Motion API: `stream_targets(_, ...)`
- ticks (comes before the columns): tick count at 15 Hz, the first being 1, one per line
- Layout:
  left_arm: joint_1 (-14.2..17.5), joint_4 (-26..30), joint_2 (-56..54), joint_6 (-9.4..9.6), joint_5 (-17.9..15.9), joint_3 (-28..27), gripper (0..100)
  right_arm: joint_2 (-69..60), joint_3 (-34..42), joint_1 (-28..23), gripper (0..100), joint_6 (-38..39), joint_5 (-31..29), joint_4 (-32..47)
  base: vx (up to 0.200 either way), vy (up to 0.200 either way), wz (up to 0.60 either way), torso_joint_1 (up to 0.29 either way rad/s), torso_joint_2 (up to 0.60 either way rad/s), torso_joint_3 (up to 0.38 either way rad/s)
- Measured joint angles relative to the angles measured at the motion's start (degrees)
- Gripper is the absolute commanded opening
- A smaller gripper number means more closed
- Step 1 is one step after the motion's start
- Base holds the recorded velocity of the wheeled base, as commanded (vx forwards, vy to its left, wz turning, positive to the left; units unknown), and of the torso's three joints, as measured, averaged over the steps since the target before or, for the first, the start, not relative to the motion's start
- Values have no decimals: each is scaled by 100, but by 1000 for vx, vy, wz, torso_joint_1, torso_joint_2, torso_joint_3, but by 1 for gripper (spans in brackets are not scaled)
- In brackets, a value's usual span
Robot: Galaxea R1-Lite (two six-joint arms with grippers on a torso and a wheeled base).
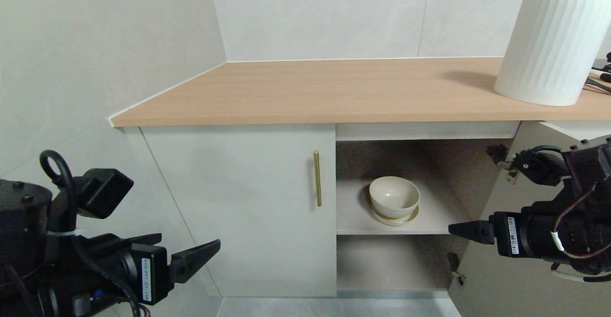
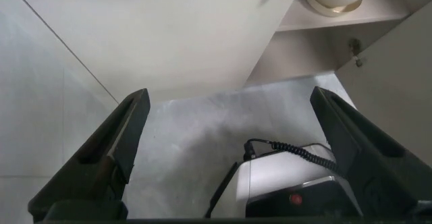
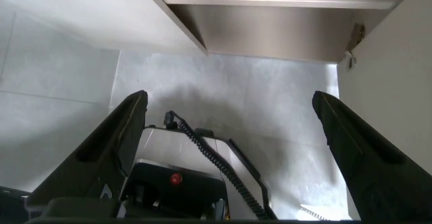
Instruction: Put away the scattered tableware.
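Head view: glossy cream bowl (image 1: 394, 195) sits on its saucer (image 1: 397, 220); both arms' jaws spread open.

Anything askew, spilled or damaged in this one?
Nothing stands out. The bowl sits upright on a plate on the cabinet shelf; the right door stands open, the left door shut.

This is a home kitchen: a wood-topped counter (image 1: 334, 92) runs along pale tiled walls (image 1: 315, 16) into a corner on the left, with plain white cabinets (image 1: 238, 202) beneath. The left door has a slim brass handle (image 1: 317, 178), and the open right compartment's shelf (image 1: 353, 216) holds a cream bowl (image 1: 394, 196) on a small plate (image 1: 396, 219). A white ribbed vessel (image 1: 549, 45) stands on the counter's right end.
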Motion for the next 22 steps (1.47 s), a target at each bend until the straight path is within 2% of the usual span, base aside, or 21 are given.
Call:
stream_targets(13,0,0,317,-5,21,16,100,-35,49,99,100,1,-9,0,-200,0,0,3,2,2)
stream_targets(17,-2,-5,319,11,18,30,100,-41,62,122,100,0,-5,6,0,0,0,0,0,0)
stream_targets(19,2,-10,300,150,18,71,100,-39,60,111,100,0,-9,13,0,0,0,0,0,0)
stream_targets(22,-2,-10,290,174,21,93,100,-39,60,118,100,0,-9,11,0,0,0,0,0,0)
